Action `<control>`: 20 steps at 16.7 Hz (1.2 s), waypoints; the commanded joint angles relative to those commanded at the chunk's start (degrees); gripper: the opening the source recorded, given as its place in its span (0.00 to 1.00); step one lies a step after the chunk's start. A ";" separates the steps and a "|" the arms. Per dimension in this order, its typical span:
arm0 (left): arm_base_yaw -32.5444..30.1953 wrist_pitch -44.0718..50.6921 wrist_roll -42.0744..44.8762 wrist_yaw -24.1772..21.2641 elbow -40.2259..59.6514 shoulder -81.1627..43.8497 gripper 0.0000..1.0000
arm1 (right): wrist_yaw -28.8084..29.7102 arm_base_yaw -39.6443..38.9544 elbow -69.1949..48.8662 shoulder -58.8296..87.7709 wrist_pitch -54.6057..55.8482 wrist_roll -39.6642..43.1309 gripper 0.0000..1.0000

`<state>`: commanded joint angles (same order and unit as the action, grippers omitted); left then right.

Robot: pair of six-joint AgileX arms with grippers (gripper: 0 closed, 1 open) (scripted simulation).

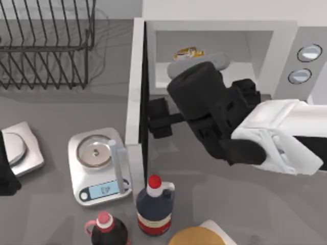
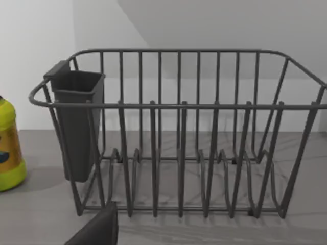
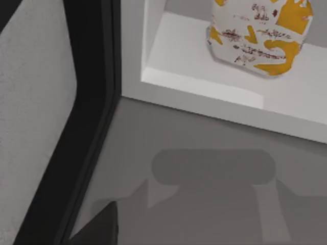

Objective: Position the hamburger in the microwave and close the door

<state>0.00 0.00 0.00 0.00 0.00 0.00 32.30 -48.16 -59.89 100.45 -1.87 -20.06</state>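
Sitting idle at the table's left edge is the left gripper (image 1: 6, 176), jaws' state unclear; the door (image 1: 135, 92) is standing open, the right gripper (image 1: 159, 118) touching its inner face, jaws unclear; the hamburger (image 3: 260, 35) is lying inside the microwave (image 1: 265, 38).

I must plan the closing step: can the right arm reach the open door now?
Probably yes: the right gripper sits beside the door at its inner face, nothing between them.

A dark wire dish rack (image 2: 179, 132) stands beside a yellow-green bottle (image 2: 9, 148).
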 joint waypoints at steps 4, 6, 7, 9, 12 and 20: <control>0.00 0.00 0.00 0.00 0.00 0.00 1.00 | -2.71 4.07 4.69 -7.30 0.62 1.66 1.00; 0.00 0.00 0.00 0.00 0.00 0.00 1.00 | -5.02 7.62 8.95 -14.39 0.85 3.09 1.00; 0.00 0.00 0.00 0.00 0.00 0.00 1.00 | -6.37 9.69 11.54 -18.78 0.88 3.93 1.00; 0.00 0.00 0.00 0.00 0.00 0.00 1.00 | -9.40 14.28 17.48 -29.23 0.73 5.87 1.00; 0.00 0.00 0.00 0.00 0.00 0.00 1.00 | -14.51 21.93 27.83 -47.87 0.17 9.27 1.00; 0.00 0.00 0.00 0.00 0.00 0.00 1.00 | -28.17 42.13 53.43 -91.07 0.59 17.91 1.00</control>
<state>0.00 0.00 0.00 0.00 0.00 0.00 4.13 -6.02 -6.46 9.37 -1.29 -2.15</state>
